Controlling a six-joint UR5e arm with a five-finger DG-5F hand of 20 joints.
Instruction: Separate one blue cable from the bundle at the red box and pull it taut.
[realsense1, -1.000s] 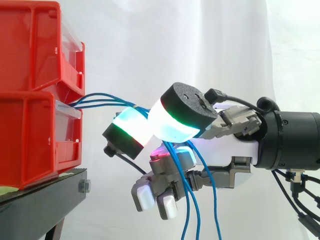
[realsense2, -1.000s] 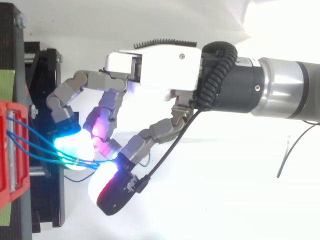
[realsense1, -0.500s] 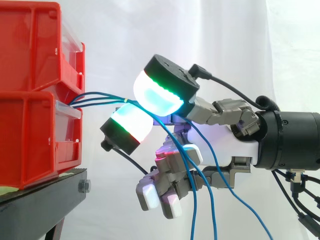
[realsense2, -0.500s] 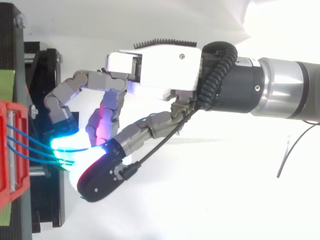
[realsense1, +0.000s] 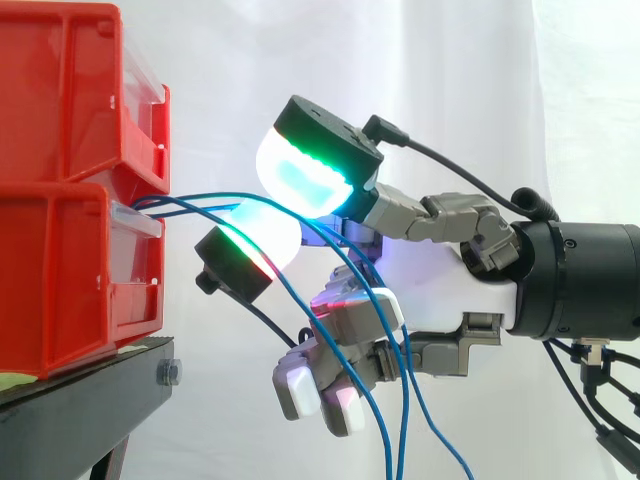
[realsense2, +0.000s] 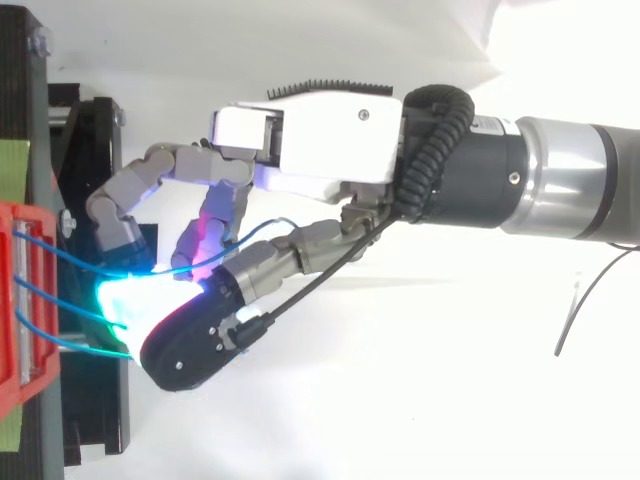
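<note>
Thumb pad (realsense1: 305, 165) is up and swung in toward the red box (realsense1: 60, 270) vs 1 s ago; back then it sat level with the finger pad (realsense1: 250, 245). Hanging strands shift with it.

Side view:
- hand (realsense1: 440, 300) comes in from the right, level with the seam between the stacked bins on the black stand (realsense1: 80, 400).
- blue cables (realsense1: 170, 199) leave the box at that seam, arc right, pass between thumb pad (above) and finger pad (below) or in front of the lower one, then drop out of the bottom of the view.
- The two pads look touching where the strands cross, so I read it as a pinch on part of the bundle. Can't tell how many strands are in it.
- Other fingers are curled underneath, white tips down, cables draped across them.

Top view:
- hand (realsense2: 320, 135) reaches left, thumb pad (realsense2: 185, 345) lies over the cyan finger pad (realsense2: 125, 300), just beside the red box (realsense2: 8, 380).
- Three blue cables (realsense2: 60, 305) fan out at the box face and stay spread apart as they reach the pads. Earlier they ran closer together.
- One strand loops on past the pads toward the palm.

Status, my read:
- Grip on part of the bundle: yes.
- Single strand isolated: not yet, though at least one runs outside the pinch, in front of the finger pad.
- Taut: no, strands bow between box and pads.
- Left: keep just one, draw back from the box until it's straight.
</note>
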